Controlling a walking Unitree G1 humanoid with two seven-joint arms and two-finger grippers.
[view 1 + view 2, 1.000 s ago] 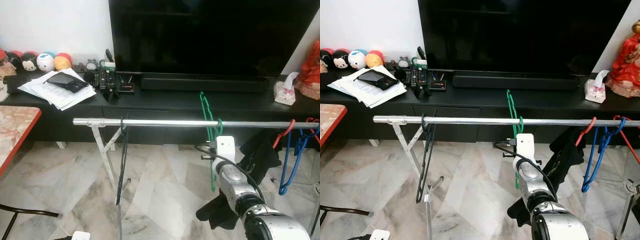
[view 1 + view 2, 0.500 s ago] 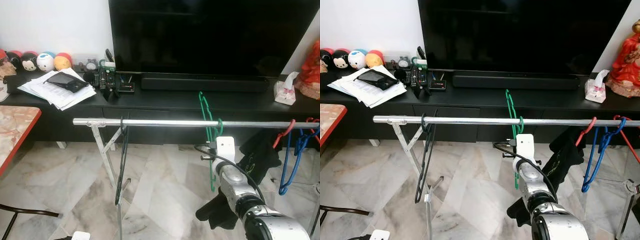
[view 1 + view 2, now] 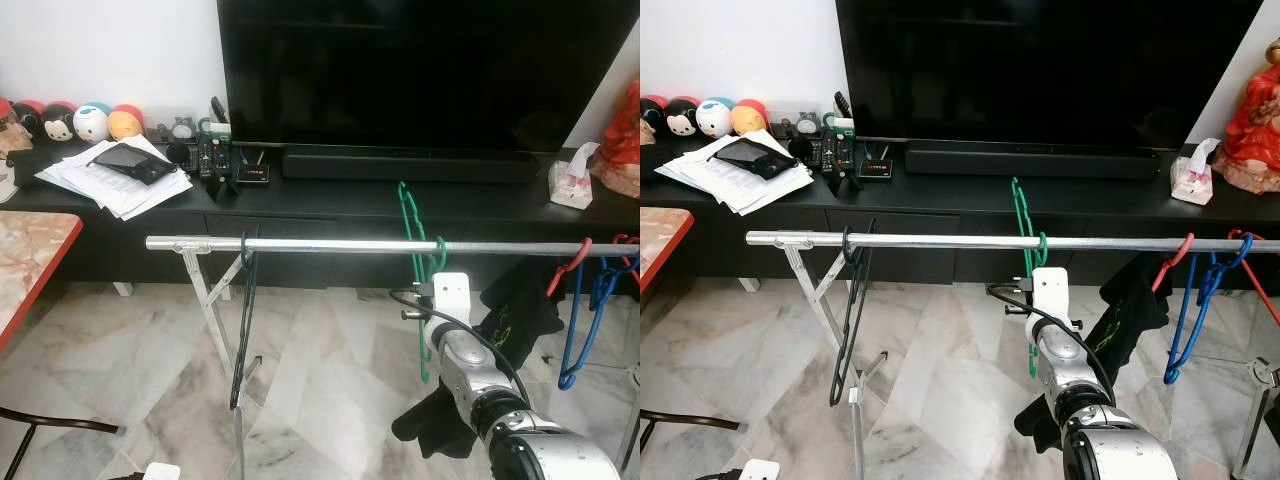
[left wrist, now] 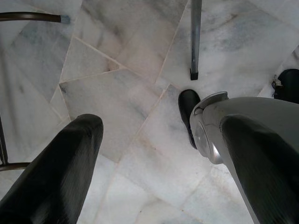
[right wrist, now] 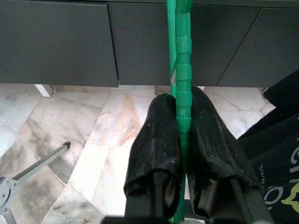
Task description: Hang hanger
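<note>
Low on the right of the frame, the right end effector [image 5: 180, 116] pinches the green hanger [image 3: 410, 225] tight between its two fingers. The hanger's hook sits on the silver rail [image 3: 320, 244] mid-frame. The left end effector [image 4: 154, 154] hangs wide open over the floor [image 4: 135, 70], holding nothing

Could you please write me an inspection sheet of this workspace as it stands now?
Surface: marble floor; black TV console.
Job's things: green hanger hooked over the metal rail.
Clutter: black hanger, blue hanger, red hanger, dark garment on the rail; papers, plush toys, tissue pack on the console.
Grippers: right gripper shut on the green hanger; left gripper open above the floor.
Cables: black cable on the right wrist.
Surroundings: television, white wall.
</note>
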